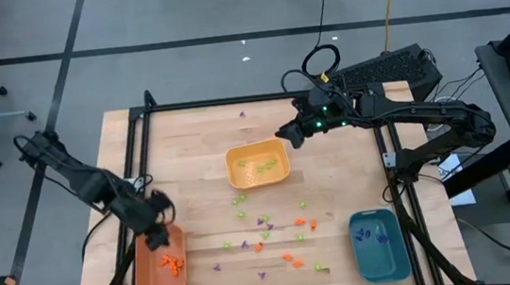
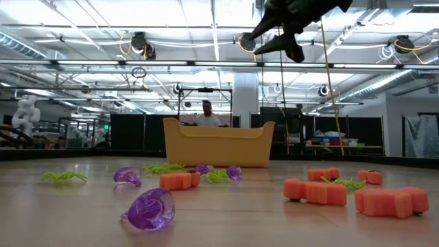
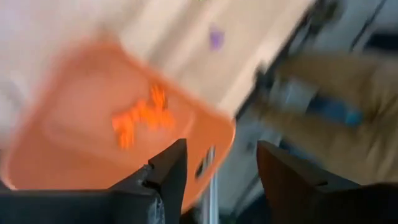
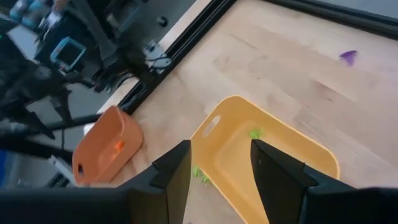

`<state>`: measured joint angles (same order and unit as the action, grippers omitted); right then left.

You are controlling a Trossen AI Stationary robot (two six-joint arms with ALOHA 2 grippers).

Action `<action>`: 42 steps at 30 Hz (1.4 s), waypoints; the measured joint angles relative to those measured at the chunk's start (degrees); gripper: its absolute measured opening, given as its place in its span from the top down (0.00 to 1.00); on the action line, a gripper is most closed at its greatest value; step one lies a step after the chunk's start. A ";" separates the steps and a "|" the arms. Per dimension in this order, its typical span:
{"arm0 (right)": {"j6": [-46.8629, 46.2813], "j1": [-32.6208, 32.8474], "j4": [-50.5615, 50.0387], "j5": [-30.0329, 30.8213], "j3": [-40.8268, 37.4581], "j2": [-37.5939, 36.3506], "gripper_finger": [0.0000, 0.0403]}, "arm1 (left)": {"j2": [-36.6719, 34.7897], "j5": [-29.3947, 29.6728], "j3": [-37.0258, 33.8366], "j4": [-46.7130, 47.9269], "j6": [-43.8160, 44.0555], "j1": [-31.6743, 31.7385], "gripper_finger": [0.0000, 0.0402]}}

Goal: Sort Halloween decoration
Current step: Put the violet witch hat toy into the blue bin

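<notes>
Wooden table (image 1: 193,182), sorting maybe half done: orange tray (image 1: 160,263) at 7 o'clock, yellow tray (image 1: 257,164) at centre and teal tray (image 1: 378,243) at 5 each hold a few pieces, lots of loose decorations (image 1: 270,240) left; left gripper (image 1: 158,236) and right gripper (image 1: 289,133) jaws both apart, empty

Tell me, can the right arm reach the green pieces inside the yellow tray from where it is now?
Probably yes. The right gripper hangs open just beside the yellow tray, whose top is uncovered, and nothing stands between its jaws and the green pieces.
</notes>
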<state>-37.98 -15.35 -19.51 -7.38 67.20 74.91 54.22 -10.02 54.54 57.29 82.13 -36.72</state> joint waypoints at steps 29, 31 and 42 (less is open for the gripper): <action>-8.20 -4.29 0.94 7.32 0.00 0.92 0.61 | 3.13 15.41 3.73 -21.99 -27.45 45.30 0.58; -7.19 -5.63 0.70 7.12 0.00 1.27 0.61 | 6.47 11.33 5.35 -25.61 -30.51 49.26 0.58; 4.55 -11.76 0.79 -6.20 0.02 2.60 0.61 | 29.87 5.94 22.73 -20.59 -48.99 63.65 0.58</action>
<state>-33.43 -27.11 -18.72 -13.58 67.22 77.52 84.09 -4.08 77.27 36.69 33.14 26.93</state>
